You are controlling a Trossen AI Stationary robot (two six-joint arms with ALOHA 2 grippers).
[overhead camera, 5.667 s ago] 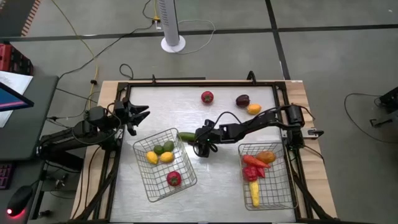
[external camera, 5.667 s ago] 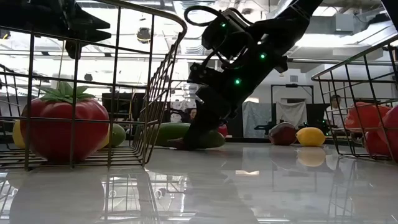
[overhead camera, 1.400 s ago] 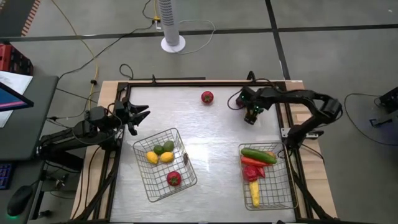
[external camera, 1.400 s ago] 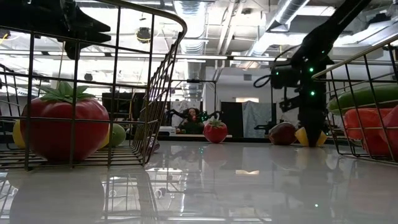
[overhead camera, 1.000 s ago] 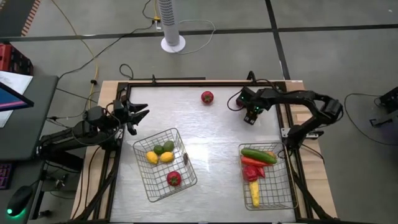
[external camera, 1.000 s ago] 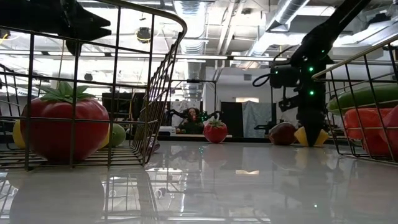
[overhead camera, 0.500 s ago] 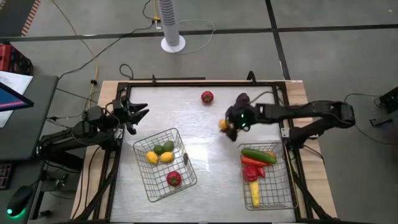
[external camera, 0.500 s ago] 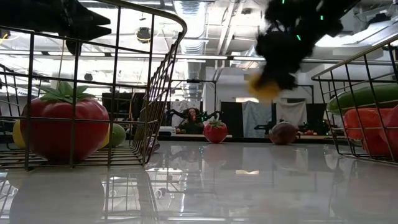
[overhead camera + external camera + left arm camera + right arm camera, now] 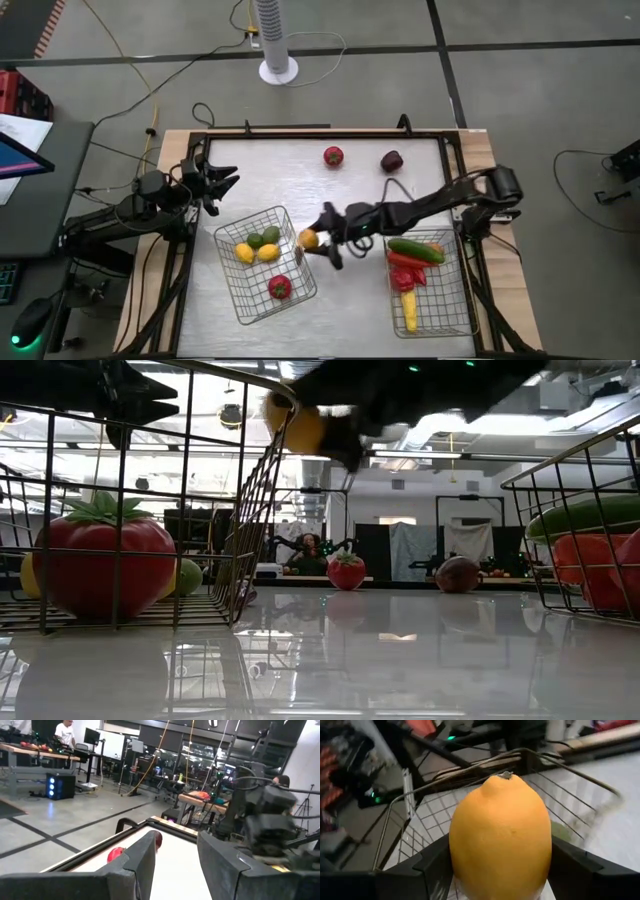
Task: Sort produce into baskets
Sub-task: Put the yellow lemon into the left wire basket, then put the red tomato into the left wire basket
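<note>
My right gripper (image 9: 314, 240) is shut on an orange-yellow lemon-like fruit (image 9: 308, 239), held in the air beside the right rim of the left wire basket (image 9: 248, 300). That basket holds yellow and green round fruits and a red tomato (image 9: 280, 287). The right wire basket (image 9: 450, 310) holds a cucumber (image 9: 415, 250), red pieces and a yellow corn. A red fruit (image 9: 333, 156) and a dark maroon one (image 9: 391, 161) rest on the table at the far side. My left gripper (image 9: 222, 183) is open and empty at the table's left, beyond the left basket. My right gripper pinches the orange-yellow fruit by its two opposite sides (image 9: 460, 865) between its two fingers (image 9: 432, 867). The fingers reach about level from the table's right. The fruit's stem end (image 9: 506, 775) points away from the wrist. The fruit is lifted clear, at about rim height (image 9: 303, 428).
A white fan's base (image 9: 279, 70) and cables lie on the floor beyond the table. The table has a dark raised frame (image 9: 300, 133) around it. Bare table shows between the two baskets (image 9: 350, 300). A person shows far off in the low view (image 9: 311, 547).
My right gripper stood over the orange-yellow fruit at the table's far right beside the maroon one. It has lifted the fruit clear and carried it fast toward the table's left and near side, to the left basket's right rim. The maroon fruit stayed put.
</note>
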